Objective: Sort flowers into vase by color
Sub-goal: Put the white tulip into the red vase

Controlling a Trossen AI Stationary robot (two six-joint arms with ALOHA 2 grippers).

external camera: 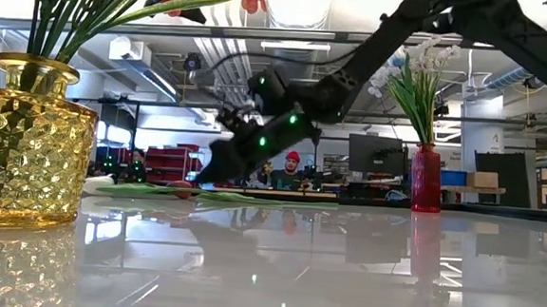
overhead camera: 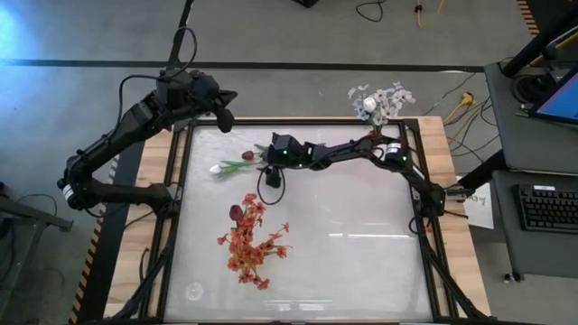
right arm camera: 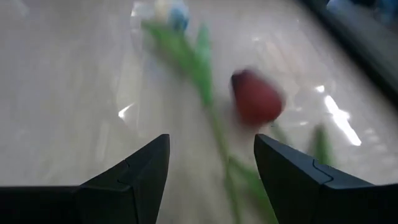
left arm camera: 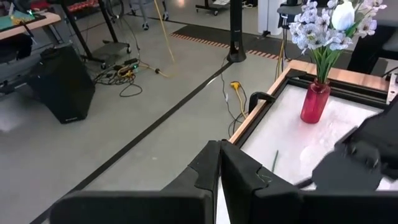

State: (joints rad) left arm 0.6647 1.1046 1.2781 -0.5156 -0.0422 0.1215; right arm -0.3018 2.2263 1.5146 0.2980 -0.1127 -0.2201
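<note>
Two loose flowers lie flat on the table's far left part: a dark maroon tulip bud and a white bud, their green stems running toward my right gripper. That gripper is open, low over the stems just behind the maroon bud, one finger on each side of a stem. Red-orange sprays and another maroon bud stand in a yellow glass vase. White and lavender sprays stand in a red vase. My left gripper is shut, beyond the table's far left corner.
The yellow vase stands near the table's near left part, the red vase at the far right corner. A raised black frame borders the glossy white tabletop. The middle and right of the table hold nothing but the red vase, with the right arm above.
</note>
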